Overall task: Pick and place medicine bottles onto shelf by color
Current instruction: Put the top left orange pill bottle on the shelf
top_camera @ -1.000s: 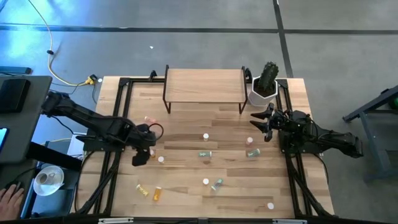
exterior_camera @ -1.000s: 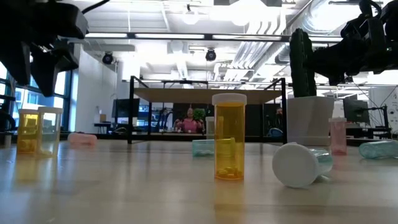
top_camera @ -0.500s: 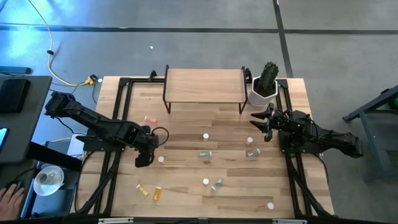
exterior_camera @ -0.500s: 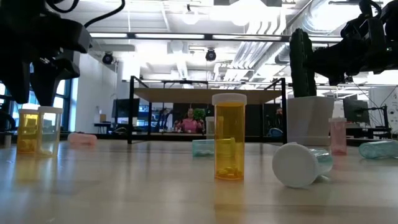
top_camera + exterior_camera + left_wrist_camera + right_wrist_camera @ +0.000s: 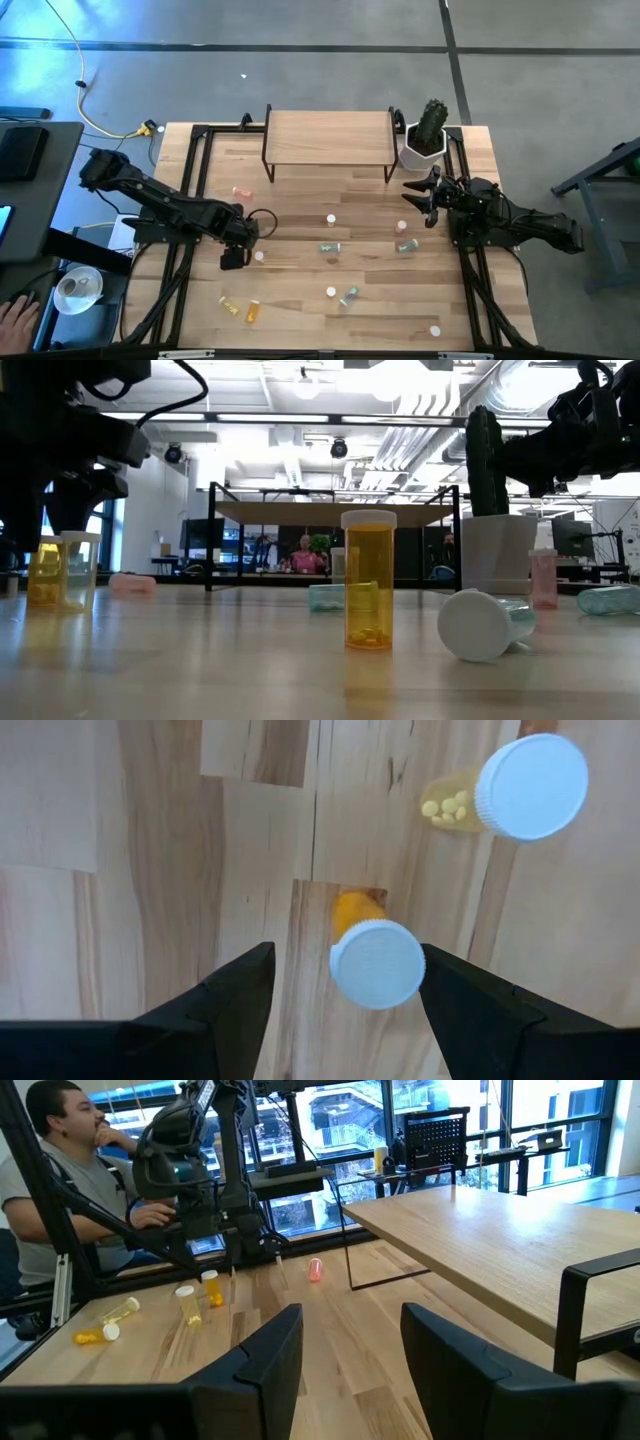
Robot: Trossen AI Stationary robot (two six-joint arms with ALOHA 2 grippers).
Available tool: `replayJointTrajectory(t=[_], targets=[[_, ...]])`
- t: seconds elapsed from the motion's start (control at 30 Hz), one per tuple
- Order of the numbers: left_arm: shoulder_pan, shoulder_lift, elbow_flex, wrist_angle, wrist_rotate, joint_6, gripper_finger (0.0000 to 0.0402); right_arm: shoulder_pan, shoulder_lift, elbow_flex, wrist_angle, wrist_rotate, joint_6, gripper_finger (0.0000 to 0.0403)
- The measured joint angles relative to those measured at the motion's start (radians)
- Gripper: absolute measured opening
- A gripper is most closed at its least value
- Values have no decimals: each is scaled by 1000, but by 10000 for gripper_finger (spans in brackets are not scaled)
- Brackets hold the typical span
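I have the left gripper spread wide above an upright orange bottle; the right gripper waits half-parted near the cactus pot.

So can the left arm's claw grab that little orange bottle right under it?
Probably yes. The left gripper hangs open directly above the upright orange bottle, one finger on each side of its white cap. The yellow bottle stands apart, not blocking.

A cactus stands in a white pot at the far right corner of the wooden table. A yellow cable trails over the grey floor far left. A person sits beyond the table's left side.
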Motion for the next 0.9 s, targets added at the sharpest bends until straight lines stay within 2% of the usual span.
replayJointTrajectory(t=[0.9], targets=[[0,-1,0,5,-1,2,110,0,0,0,0,0,0,162]])
